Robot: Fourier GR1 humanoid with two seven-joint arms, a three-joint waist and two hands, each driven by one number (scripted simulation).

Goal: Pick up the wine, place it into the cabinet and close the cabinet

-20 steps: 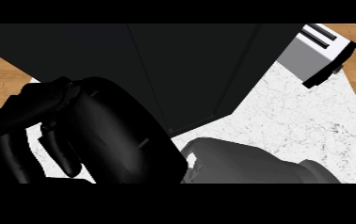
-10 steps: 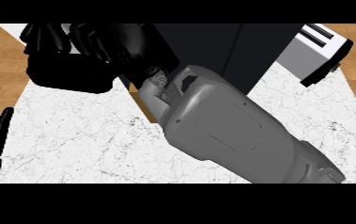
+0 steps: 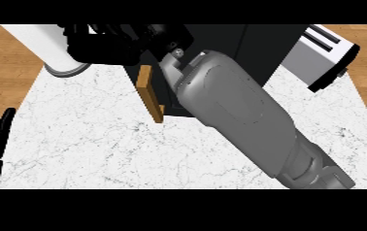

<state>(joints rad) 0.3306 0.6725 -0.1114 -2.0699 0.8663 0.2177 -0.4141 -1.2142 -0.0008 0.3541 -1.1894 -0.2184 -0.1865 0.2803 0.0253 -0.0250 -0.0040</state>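
No wine bottle shows anywhere in the head view. The dark cabinet (image 3: pixel 237 45) stands at the back middle of the counter, and its wooden door (image 3: pixel 151 93) handle juts forward, seen edge-on. My grey right forearm (image 3: pixel 237 113) crosses the cabinet's front from the lower right and hides its inside. My black right hand (image 3: pixel 108 44) is left of the handle's top, next to a tall white cylinder (image 3: pixel 44 46) with a grey base. Whether the hand holds anything is hidden. Only a thin black strip of my left hand (image 3: pixel 6 124) shows, at the left edge.
A silver toaster (image 3: pixel 324 55) stands at the back right of the white marble counter (image 3: pixel 86 142). Wooden floor (image 3: pixel 16 77) shows past the counter's left edge and at the far right.
My right hand has moved from close in front of the view at the lower left up to the back left, beside the cabinet door. The forearm now lies across the cabinet's front.
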